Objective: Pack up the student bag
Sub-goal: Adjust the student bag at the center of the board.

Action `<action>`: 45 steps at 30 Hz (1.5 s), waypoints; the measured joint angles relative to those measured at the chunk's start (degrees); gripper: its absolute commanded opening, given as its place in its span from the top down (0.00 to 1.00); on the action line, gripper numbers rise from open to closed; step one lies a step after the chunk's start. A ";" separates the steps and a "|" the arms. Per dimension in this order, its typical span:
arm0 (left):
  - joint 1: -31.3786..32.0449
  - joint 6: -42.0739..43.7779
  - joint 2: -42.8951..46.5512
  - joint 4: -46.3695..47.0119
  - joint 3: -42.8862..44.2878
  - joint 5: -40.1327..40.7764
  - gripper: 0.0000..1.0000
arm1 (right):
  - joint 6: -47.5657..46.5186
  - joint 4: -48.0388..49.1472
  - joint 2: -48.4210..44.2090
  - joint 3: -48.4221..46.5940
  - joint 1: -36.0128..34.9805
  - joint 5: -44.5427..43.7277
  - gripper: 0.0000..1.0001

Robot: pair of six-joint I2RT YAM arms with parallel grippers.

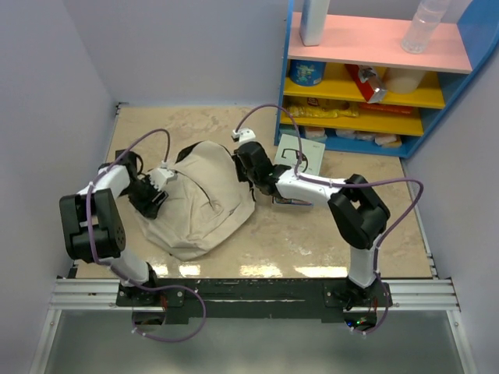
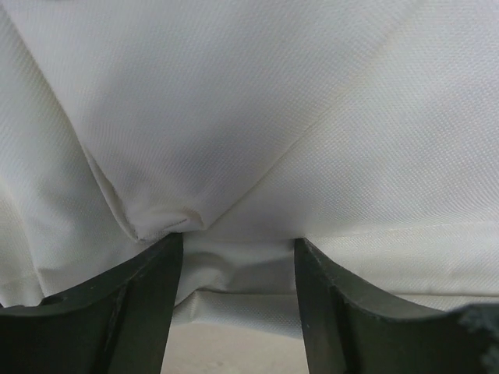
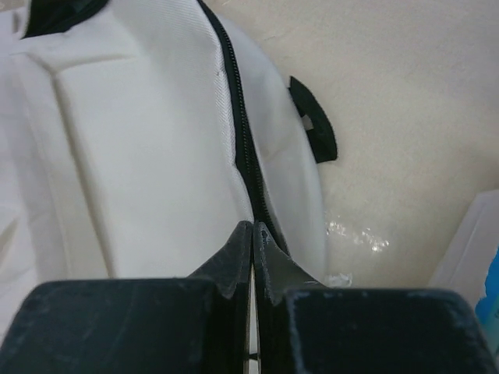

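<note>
The student bag (image 1: 199,199), a large beige backpack, lies slumped on the table left of centre. My left gripper (image 1: 164,192) is at its left side, open. In the left wrist view the fingertips (image 2: 168,253) stand apart with folded beige fabric (image 2: 249,117) just beyond and between them; my left gripper (image 2: 238,249) holds nothing firmly. My right gripper (image 1: 238,167) is at the bag's upper right edge. In the right wrist view my right gripper (image 3: 254,226) is pressed shut right on the black zipper (image 3: 238,117) of the bag (image 3: 148,156). The zipper pull itself is hidden.
A blue shelf unit (image 1: 374,70) with pink and yellow shelves holding bottles and packets stands at the back right. A flat pale book (image 1: 300,152) lies just behind my right arm. A black strap buckle (image 3: 316,121) lies beside the bag. Walls close in on the left and back.
</note>
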State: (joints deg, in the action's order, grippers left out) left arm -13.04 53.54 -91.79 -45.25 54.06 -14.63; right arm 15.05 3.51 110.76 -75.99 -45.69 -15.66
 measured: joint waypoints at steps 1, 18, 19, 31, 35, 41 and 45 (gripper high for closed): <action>0.74 -0.74 -1.22 0.35 1.25 0.22 0.38 | 0.48 -0.04 -1.22 1.14 0.00 -0.11 1.00; 6.45 -18.49 -25.29 7.96 40.85 -2.49 0.24 | 13.14 1.27 -11.54 18.78 -9.64 1.95 1.00; 6.58 -18.91 -24.70 7.80 41.20 -3.26 0.21 | 13.55 1.36 -11.56 18.78 -9.94 2.27 1.00; 9.35 -21.66 3.21 1.97 30.60 -18.93 0.00 | 17.99 5.90 -11.82 10.38 -9.73 10.27 1.00; 10.16 -24.61 1.57 1.92 27.34 -23.65 0.00 | 18.51 8.59 -11.74 8.44 -10.12 12.07 1.00; 11.34 -29.31 -7.06 1.77 25.62 -27.50 0.00 | 18.84 9.70 -10.88 8.46 -11.43 12.41 1.00; 11.54 -31.80 -7.26 2.29 25.57 -31.63 0.00 | 18.82 10.21 -10.19 8.46 -11.74 12.44 1.00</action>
State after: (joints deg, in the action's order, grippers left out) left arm -1.50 21.74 -99.04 -42.96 79.64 -46.26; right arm 33.87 13.72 100.57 -67.53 -57.43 -3.22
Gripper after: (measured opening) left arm 0.997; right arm 0.008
